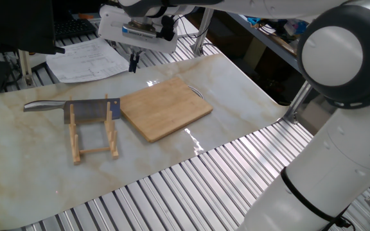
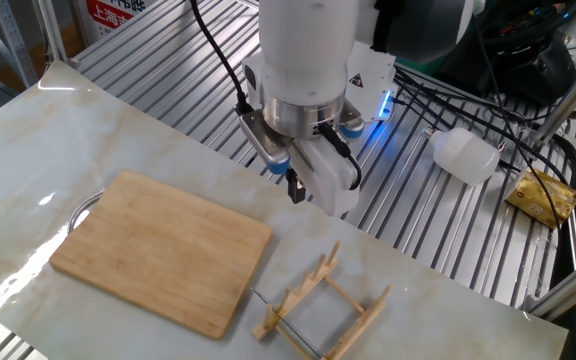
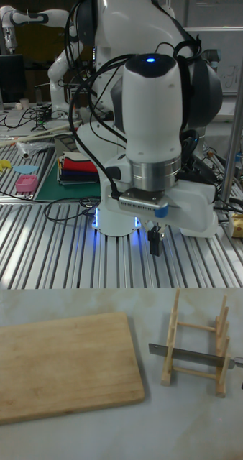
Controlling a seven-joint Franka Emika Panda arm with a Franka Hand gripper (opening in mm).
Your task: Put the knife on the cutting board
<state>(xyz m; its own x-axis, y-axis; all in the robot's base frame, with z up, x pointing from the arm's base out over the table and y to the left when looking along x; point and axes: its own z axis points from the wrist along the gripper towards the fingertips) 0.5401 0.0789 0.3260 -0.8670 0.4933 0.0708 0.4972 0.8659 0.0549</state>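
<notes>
The knife [image 1: 76, 110] rests on edge in the wooden peg rack [image 1: 94, 131], its slots keeping the blade upright, just beside the bare cutting board [image 1: 165, 108] mid-worktop, while the hand [image 1: 133, 62] hangs over the worktop's far edge, fingers apparently closed, holding nothing.

On my worktop [image 1: 18, 138] I count one knife [image 1: 76, 110], one cutting board [image 1: 166, 109], one wooden peg rack [image 1: 94, 135]. Beyond: one stack of papers [image 1: 88, 61], one white bottle [image 2: 465, 155].
</notes>
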